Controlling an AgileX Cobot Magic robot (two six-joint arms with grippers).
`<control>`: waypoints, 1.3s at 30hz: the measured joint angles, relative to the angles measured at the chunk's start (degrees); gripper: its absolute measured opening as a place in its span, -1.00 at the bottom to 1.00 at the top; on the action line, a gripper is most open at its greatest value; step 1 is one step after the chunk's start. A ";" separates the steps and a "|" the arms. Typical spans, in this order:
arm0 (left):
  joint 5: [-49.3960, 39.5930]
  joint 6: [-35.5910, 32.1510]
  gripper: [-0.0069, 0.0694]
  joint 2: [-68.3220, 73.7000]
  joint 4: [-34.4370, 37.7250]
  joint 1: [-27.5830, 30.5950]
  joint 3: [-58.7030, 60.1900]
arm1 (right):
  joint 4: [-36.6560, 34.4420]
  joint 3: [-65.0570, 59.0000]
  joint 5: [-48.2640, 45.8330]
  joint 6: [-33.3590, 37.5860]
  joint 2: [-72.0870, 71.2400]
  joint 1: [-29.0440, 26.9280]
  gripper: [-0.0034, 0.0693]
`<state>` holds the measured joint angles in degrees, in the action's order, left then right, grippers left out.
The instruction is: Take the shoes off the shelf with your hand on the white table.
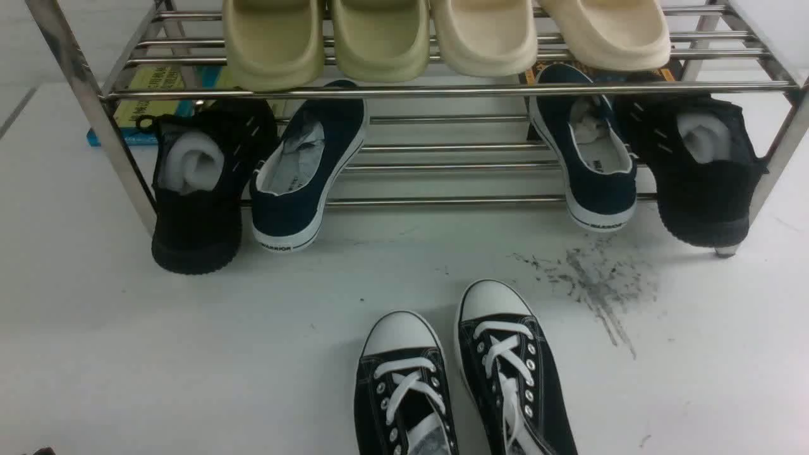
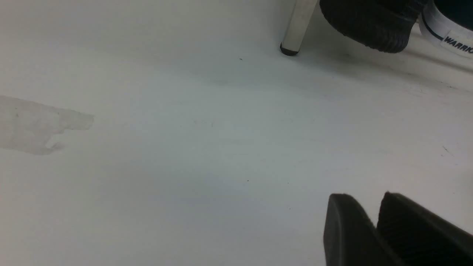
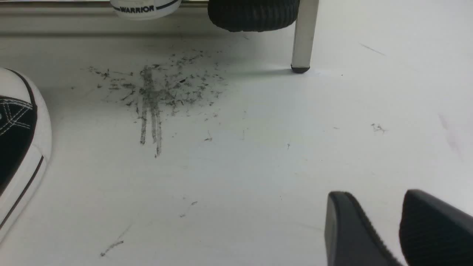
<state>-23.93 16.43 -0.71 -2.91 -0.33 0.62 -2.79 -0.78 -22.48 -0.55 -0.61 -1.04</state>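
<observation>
Front view: the chrome shelf (image 1: 442,91) fills the upper half of the frame. Its top tier carries green slides (image 1: 272,38) and cream slides (image 1: 486,38). On the lower tier the left navy slip-on (image 1: 303,189) sits left of centre, tilted, its heel hanging past the front rail, and a black knit sneaker (image 1: 196,215) lies just beside it at the far left. The right navy slip-on (image 1: 597,170) sits right of centre with the second knit sneaker (image 1: 701,189) beside it. At the bottom centre, black lace-up sneakers (image 1: 404,385) stand on the white table (image 1: 95,316). Grey scuff marks (image 1: 594,278) lie below the right slip-on.

Left wrist view: the left claw (image 2: 366,195) hangs over bare table with its fingers narrowly apart and holds nothing. Well beyond it stand the front left leg (image 2: 297,26), the knit sneaker's heel and a strip of the left slip-on's white sole. A pale tape-like patch (image 2: 37,125) lies off to one side.

Right wrist view: the right claw (image 3: 375,194) has its fingers clearly apart and empty. The scuff marks lie between it and the right slip-on's lettered heel, well apart from it. The knit heel and the front right leg (image 3: 305,37) stand beside that heel, and a lace-up toe cap shows at the frame's edge.
</observation>
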 joint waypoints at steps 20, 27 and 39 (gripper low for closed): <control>0.03 0.00 -0.35 0.00 0.00 0.00 0.00 | 0.00 0.00 0.00 0.00 0.00 0.00 -0.25; 0.03 0.00 -0.33 0.00 0.00 0.00 0.00 | 0.00 0.00 0.00 0.00 0.00 0.00 -0.25; 0.07 0.04 -0.30 0.00 0.00 0.00 0.00 | 0.22 0.00 0.00 0.00 0.00 0.00 -0.25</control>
<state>-23.86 16.47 -0.71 -2.91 -0.33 0.62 -2.56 -0.78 -22.48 -0.55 -0.61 -1.04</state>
